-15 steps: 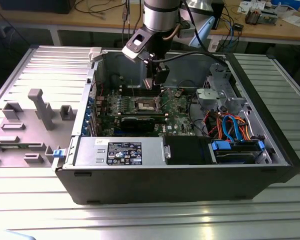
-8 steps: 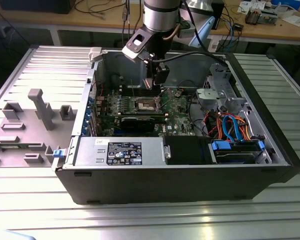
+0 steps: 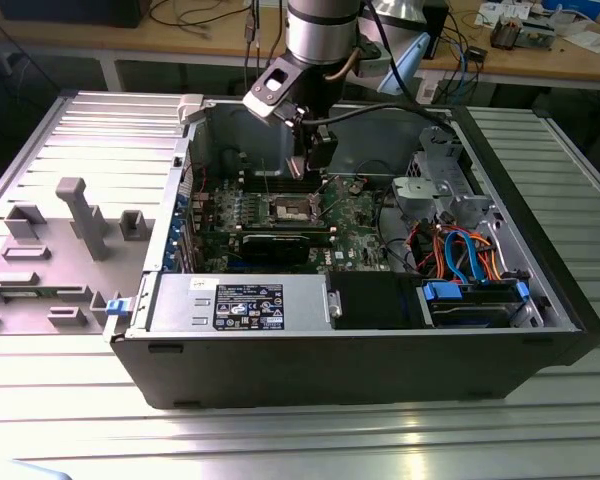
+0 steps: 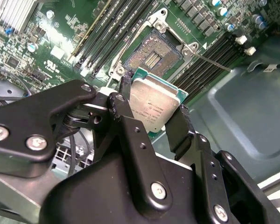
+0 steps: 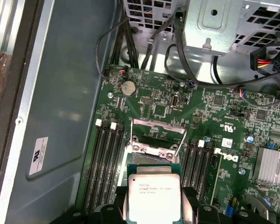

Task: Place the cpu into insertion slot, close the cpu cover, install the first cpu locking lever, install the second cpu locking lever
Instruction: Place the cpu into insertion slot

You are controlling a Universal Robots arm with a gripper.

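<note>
Inside the open computer case (image 3: 380, 365), the gripper (image 4: 152, 106) clamps the cpu (image 5: 154, 198) between its fingers, near the insertion slot (image 4: 151, 58).

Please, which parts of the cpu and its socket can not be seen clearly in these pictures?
- Exterior view: the insertion slot is too small to make out its separate contacts.
- Second wrist view: the jaws of the gripper cover two edges of the cpu.
- Both wrist views: the cpu's underside faces away from the cameras.
</note>
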